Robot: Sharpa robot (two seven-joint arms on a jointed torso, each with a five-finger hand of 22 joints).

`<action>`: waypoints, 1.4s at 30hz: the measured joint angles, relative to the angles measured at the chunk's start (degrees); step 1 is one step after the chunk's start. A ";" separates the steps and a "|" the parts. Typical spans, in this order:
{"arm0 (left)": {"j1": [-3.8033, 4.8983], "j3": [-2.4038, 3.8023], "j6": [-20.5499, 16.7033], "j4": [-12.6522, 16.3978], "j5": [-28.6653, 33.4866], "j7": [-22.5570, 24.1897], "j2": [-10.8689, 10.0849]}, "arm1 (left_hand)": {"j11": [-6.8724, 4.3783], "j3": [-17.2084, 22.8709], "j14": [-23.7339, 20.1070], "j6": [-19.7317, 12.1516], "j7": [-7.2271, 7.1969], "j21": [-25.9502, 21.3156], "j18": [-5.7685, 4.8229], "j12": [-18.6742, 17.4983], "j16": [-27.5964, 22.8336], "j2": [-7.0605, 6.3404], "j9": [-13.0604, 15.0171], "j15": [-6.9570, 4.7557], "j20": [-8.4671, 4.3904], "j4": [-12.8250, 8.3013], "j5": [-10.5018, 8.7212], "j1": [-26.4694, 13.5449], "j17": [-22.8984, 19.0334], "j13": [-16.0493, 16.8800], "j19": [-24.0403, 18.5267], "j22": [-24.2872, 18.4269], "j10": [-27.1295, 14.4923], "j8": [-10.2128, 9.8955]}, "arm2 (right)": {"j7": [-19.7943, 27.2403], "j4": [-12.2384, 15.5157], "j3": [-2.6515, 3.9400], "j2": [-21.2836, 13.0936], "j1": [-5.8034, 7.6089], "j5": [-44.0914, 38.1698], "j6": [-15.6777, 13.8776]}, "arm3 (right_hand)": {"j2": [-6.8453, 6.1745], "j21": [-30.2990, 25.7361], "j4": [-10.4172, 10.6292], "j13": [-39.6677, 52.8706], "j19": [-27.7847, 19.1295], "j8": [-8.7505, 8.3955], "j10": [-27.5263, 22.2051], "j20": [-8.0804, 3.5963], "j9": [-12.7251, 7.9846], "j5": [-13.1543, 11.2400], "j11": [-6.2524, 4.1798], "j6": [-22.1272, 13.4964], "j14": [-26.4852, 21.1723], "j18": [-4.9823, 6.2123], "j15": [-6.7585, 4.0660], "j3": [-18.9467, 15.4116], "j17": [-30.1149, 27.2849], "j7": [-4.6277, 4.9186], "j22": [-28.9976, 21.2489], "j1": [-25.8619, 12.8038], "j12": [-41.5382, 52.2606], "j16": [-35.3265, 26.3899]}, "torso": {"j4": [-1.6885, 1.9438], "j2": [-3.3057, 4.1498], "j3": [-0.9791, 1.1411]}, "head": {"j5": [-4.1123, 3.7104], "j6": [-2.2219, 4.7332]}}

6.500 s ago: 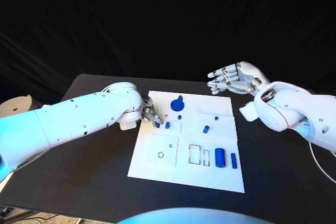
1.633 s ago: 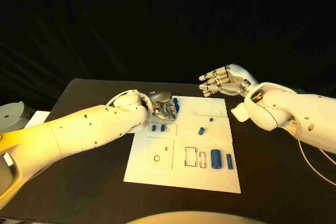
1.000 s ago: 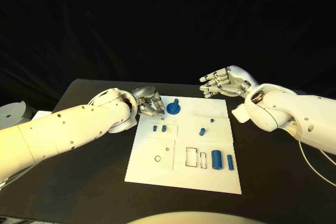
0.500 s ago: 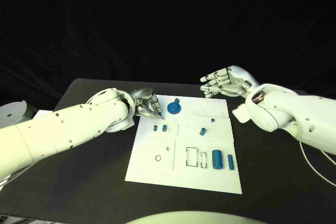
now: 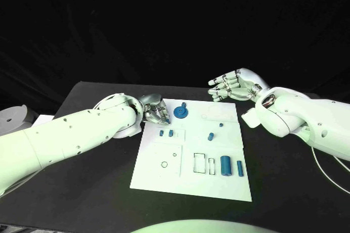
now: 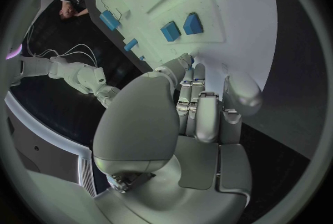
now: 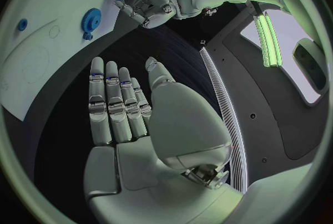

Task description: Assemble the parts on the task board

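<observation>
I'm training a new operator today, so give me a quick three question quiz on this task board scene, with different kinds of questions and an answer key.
1. True or false: the right hand rests on the task board.
2. Which hand is at the board's far left corner, next to the blue gear? A) left hand B) right hand C) neither
3. Fill in: the large blue cylinder lies beside a slimmer blue ____ at the board's near right.

Key
1. False: it hovers open, beyond the board's far edge.
2. A
3. Peg
</observation>
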 measured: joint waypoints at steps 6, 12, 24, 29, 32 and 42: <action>-0.07 -0.10 0.21 -0.57 -0.28 -0.06 0.54 | -0.09 0.00 0.00 0.20 -0.20 0.00 0.00 -0.30 0.00 0.01 0.00 0.00 0.00 0.00 -0.28 -0.58 -0.12 0.05 0.00 0.00 0.32 0.00 | 0.01 0.04 0.00 0.02 0.00 0.00 0.00 | 0.00 0.00 0.00 0.00 0.00 0.00 0.00 0.00 0.00 0.00 0.00 0.00 0.00 0.00 0.00 0.00 -0.05 0.00 0.00 0.00 0.00 0.00 | 0.00 0.00 0.01 | -0.03 -0.08; -0.13 -0.14 0.31 -1.01 -0.71 -0.30 0.85 | 0.00 0.00 0.00 0.20 -0.20 0.00 -0.01 -0.30 0.00 0.01 0.00 0.00 0.00 0.00 -0.32 -0.58 -0.12 0.05 0.00 -0.01 0.42 0.00 | 0.01 0.07 0.00 0.02 0.00 0.00 0.01 | 0.00 0.00 0.00 0.00 0.00 0.00 0.00 0.00 0.00 0.00 0.00 0.00 0.00 0.00 0.00 0.00 -0.05 0.00 0.00 0.00 0.00 0.00 | 0.01 0.00 0.01 | -0.09 -0.09; -0.25 -0.15 0.31 -1.62 -2.36 -0.73 1.67 | -0.20 0.00 0.00 0.29 -0.30 0.00 0.00 -0.30 0.00 0.01 0.00 0.00 0.00 0.00 -0.32 -0.58 -0.23 0.04 0.00 -0.01 0.62 0.00 | 0.02 0.16 0.00 0.00 0.00 0.00 0.04 | 0.00 0.00 0.00 0.00 0.00 0.00 0.00 0.00 0.00 0.00 0.00 0.00 0.00 0.00 0.00 0.00 -0.05 0.00 0.00 0.00 0.00 0.00 | 0.04 -0.01 -0.03 | -0.11 -0.16; -0.38 -0.17 0.31 -1.77 -2.87 -0.73 2.00 | -0.20 -0.01 0.00 0.40 -0.41 0.00 0.00 -0.30 0.00 0.01 0.01 0.00 0.00 0.00 -0.33 -0.58 -0.23 0.04 0.00 -0.02 0.62 0.00 | 0.03 0.17 0.00 0.02 0.00 0.00 0.05 | 0.00 0.00 0.00 0.00 0.00 0.00 0.00 0.00 0.00 0.00 0.00 0.00 0.00 0.00 0.00 0.00 -0.04 0.00 0.00 0.00 0.00 0.00 | 0.03 -0.01 -0.03 | -0.11 -0.19; -0.42 -0.18 0.32 -1.80 -3.07 -0.73 2.07 | -0.20 -0.01 0.00 0.40 -0.41 0.00 0.00 -0.30 0.00 0.01 0.00 0.00 0.00 0.00 -0.33 -0.58 -0.23 0.03 0.00 -0.01 0.62 0.00 | 0.03 0.17 0.00 0.02 0.00 0.00 0.06 | 0.00 0.00 0.00 0.00 0.00 0.00 0.00 0.00 0.00 0.00 0.00 0.00 0.00 0.00 0.00 0.00 -0.04 0.00 0.00 0.00 0.00 0.00 | 0.03 -0.01 -0.03 | -0.15 -0.21; -0.44 -0.17 0.40 -1.74 -3.44 -0.78 2.18 | -0.20 0.19 0.00 0.61 -0.20 0.00 0.00 -0.30 0.00 0.01 0.05 0.00 0.00 -0.20 -0.33 -0.58 -0.23 0.09 0.00 -0.02 0.62 -0.04 | 0.04 0.20 0.00 0.00 0.00 -0.01 0.09 | 0.00 0.00 0.00 0.00 0.00 0.00 0.00 0.00 0.00 0.00 0.00 0.00 0.00 0.00 0.00 0.00 -0.04 0.00 0.00 0.00 0.00 0.00 | 0.03 -0.02 -0.03 | -0.20 -0.30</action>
